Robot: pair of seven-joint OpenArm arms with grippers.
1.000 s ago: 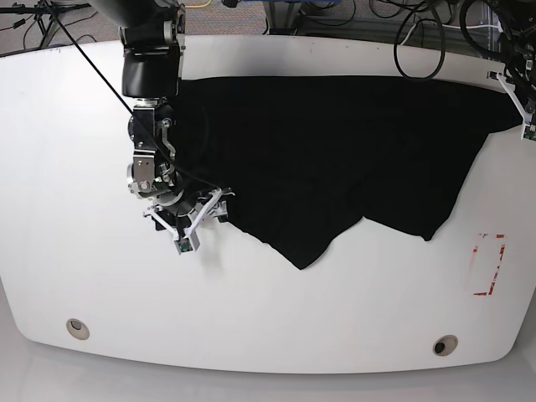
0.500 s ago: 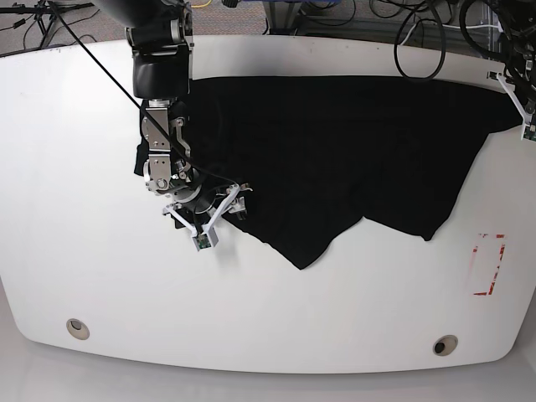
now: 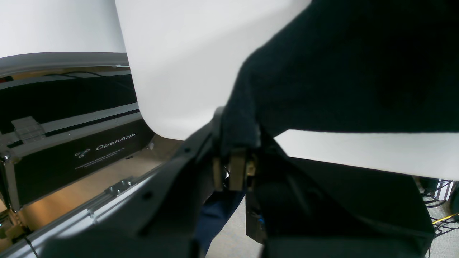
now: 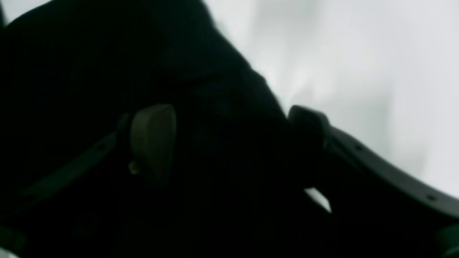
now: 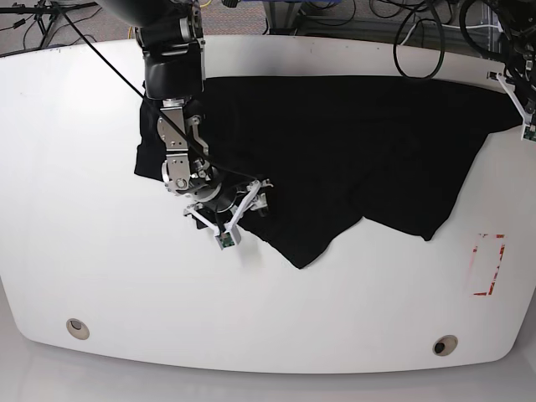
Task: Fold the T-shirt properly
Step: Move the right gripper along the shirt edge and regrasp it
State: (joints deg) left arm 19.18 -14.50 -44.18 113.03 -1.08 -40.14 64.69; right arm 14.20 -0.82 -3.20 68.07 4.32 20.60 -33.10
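Note:
The black T-shirt (image 5: 335, 151) lies spread over the back half of the white table (image 5: 100, 251), its lower hem ragged and uneven. My right gripper (image 5: 230, 209) stands open low over the shirt's lower left edge. In the right wrist view its two fingers (image 4: 152, 139) stand wide apart with the T-shirt (image 4: 222, 161) between and beneath them. My left gripper (image 5: 521, 113) is at the table's far right edge. In the left wrist view that gripper (image 3: 233, 161) is shut on a corner of the T-shirt (image 3: 340, 71), just off the table's rim.
A red-marked rectangle (image 5: 487, 264) is on the table at the right. Two round holes (image 5: 77, 327) (image 5: 444, 345) sit near the front edge. Cables lie behind the table. An OpenArm case (image 3: 71, 143) stands on the floor below the left gripper.
My right arm has moved to the right along the shirt's lower left edge, from bare table onto the fabric. The left gripper has stayed put, holding the corner.

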